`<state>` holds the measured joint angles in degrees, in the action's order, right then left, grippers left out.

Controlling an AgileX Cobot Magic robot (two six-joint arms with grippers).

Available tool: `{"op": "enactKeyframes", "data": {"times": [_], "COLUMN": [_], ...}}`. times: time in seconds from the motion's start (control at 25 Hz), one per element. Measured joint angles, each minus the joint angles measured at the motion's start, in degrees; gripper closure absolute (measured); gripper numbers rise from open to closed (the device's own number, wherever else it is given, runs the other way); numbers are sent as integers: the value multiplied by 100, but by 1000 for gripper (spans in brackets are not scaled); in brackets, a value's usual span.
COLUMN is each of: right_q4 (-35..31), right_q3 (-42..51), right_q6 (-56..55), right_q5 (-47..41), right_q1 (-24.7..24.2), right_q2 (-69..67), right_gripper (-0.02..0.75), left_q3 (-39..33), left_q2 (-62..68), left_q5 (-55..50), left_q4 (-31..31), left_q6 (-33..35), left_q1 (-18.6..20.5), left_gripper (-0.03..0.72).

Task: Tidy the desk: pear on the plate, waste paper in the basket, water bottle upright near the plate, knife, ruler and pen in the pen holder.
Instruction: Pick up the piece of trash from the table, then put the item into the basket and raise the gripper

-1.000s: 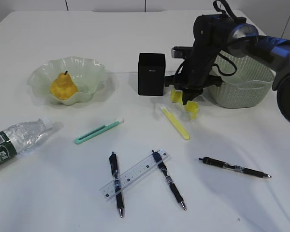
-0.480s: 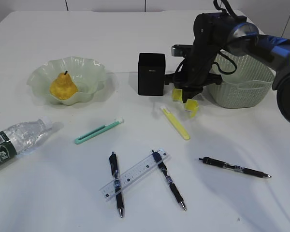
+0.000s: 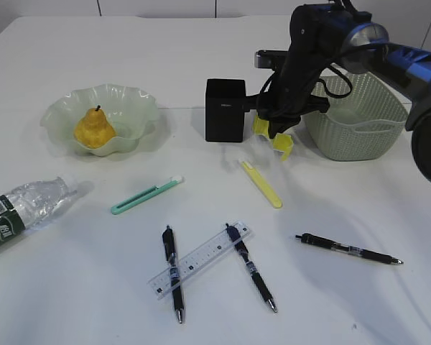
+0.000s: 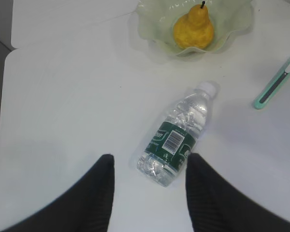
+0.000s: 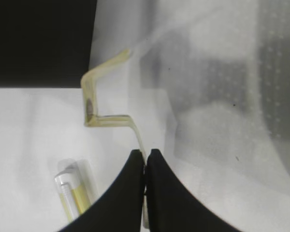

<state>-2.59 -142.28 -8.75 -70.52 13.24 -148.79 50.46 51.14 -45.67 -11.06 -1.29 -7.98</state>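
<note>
My right hand [image 5: 145, 166] is pinched tight on a folded yellow paper strip [image 3: 279, 138], lifted between the pen holder [image 3: 225, 109] and the basket [image 3: 355, 118]. My left hand [image 4: 150, 193] hangs half open above the lying water bottle [image 4: 179, 137], whose green label shows a barcode.

Right arm [image 3: 323, 43]: black casing, silver joint ring, blue segment, black cables.

The right pincer [image 3: 279, 134] holds a folded yellow paper strip [image 3: 281, 144] between the pen holder [image 3: 225, 109] and basket [image 3: 355, 118].
</note>
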Motion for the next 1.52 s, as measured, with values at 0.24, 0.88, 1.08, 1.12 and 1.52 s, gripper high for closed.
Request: {"op": "enactKeyframes", "data": {"times": [0.24,0.88,1.08,1.12,1.52], "right_q4": [39,259,400,423,530], "right_q3": [-220,-1246,-1491,-1491,-1513], "right_q6": [-65,-148,-207,-216,-256], "right_q5": [-40,-103,-111,-111,-124], "right_q1": [0,0,0,-13,-244], "right_q2": [0,0,0,0,10], "right_gripper": [741,740,740,740,740], "left_q3": [0,0,0,0,0], "left_q2": [0,0,0,0,0], "left_q5": [0,0,0,0,0], "left_q4": [0,0,0,0,-7], "left_q6": [0,0,0,0,0], "left_q1": [0,0,0,0,0], "left_gripper": [347,347,347,347,347]}}
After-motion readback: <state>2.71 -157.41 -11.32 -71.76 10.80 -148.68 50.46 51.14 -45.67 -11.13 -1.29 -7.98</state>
